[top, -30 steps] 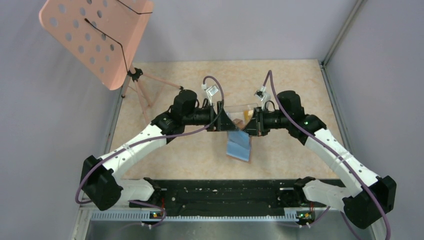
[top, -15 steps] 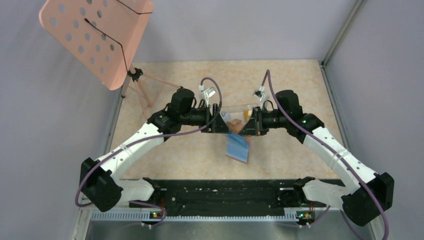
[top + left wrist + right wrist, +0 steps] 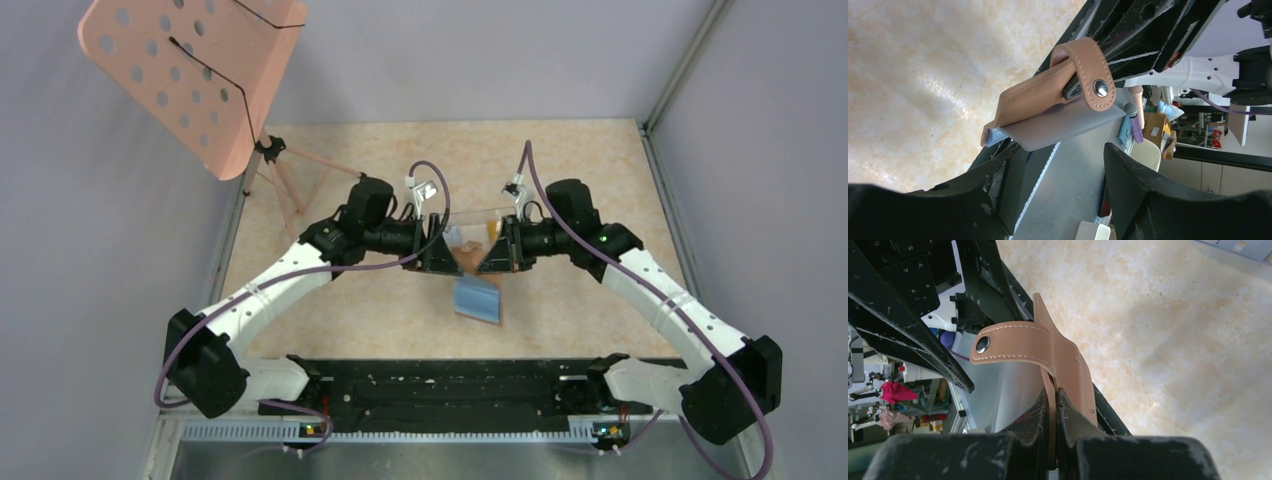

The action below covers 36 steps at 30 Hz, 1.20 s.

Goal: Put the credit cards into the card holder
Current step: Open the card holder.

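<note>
The card holder (image 3: 468, 256) hangs over the worktop (image 3: 350, 300), mid-frame. The right pincer (image 3: 1055, 392) pinches its edge. The left pincer (image 3: 1055, 152) is spread. It looks light and bendy, so grab its thick folded side.

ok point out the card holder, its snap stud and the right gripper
card holder (image 3: 1073, 372): right wrist view, on its tan outer face.
snap stud (image 3: 1100, 88): left wrist view, centre of the metal stud.
right gripper (image 3: 1054, 399): right wrist view, between its fingertips, pinching the holder's edge.
</note>
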{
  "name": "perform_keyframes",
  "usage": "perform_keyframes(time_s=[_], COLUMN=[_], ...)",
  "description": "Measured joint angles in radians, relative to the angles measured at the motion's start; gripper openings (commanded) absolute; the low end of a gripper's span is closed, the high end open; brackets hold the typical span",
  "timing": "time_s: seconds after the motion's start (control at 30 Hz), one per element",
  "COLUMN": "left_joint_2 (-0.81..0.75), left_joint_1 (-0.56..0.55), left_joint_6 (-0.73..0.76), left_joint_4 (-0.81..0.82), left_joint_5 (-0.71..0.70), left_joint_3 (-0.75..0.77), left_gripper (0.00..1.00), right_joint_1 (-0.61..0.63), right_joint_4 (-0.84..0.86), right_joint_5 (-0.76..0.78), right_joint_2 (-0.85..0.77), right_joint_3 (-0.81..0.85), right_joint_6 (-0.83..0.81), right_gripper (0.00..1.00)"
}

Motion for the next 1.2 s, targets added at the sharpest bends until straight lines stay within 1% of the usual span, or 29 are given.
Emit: perform_keyframes(time_s=[0.07, 0.27, 0.33, 0.43, 0.5, 0.57, 0.6, 0.73, 0.83, 1.03, 1.2], left_joint_2=[0.000, -0.011, -0.022, -0.056, -0.088, -0.124, -0.143, -0.184, -0.187, -0.187, -0.200], left_joint_1=[0.000, 0.002, 0.006, 0.018, 0.024, 0.029, 0.030, 0.030, 0.030, 0.030, 0.030], left_joint_6=[-0.020, -0.109, -0.123, -0.128, -0.118, -0.090, -0.067, 0.021, 0.060, 0.095, 0.073], left_joint_4=[0.035, 0.174, 0.198, 0.220, 0.234, 0.241, 0.239, 0.193, 0.163, 0.123, 0.159], left_joint_5=[0.013, 0.032, 0.028, 0.019, 0.010, -0.003, -0.013, -0.050, -0.064, -0.122, -0.138], left_joint_3=[-0.009, -0.098, -0.122, -0.145, -0.153, -0.154, -0.154, -0.152, -0.152, -0.152, -0.152], left_gripper=[0.67, 0.69, 0.66, 0.60, 0.57, 0.57, 0.58, 0.65, 0.66, 0.67, 0.68], right_joint_1=[0.000, 0.000, 0.000, 0.000, 0.000, 0.000, 0.000, 0.000, 0.000, 0.000, 0.000], right_joint_4=[0.009, 0.058, 0.070, 0.085, 0.087, 0.095, 0.102, 0.144, 0.175, 0.214, 0.222], right_joint_5=[-0.006, -0.025, -0.026, -0.031, -0.036, -0.047, -0.053, -0.074, -0.093, -0.121, -0.126], right_joint_2=[0.000, 0.000, 0.000, 0.000, 0.000, 0.000, 0.000, 0.000, 0.000, 0.000, -0.008], right_joint_3=[0.000, 0.000, 0.000, 0.000, 0.007, 0.019, 0.027, 0.046, 0.047, 0.047, 0.046], right_joint_6=[0.013, 0.077, 0.100, 0.140, 0.166, 0.192, 0.206, 0.245, 0.277, 0.317, 0.328], right_gripper=[0.00, 0.00, 0.00, 0.00, 0.00, 0.00, 0.00, 0.00, 0.00, 0.00, 0.00])
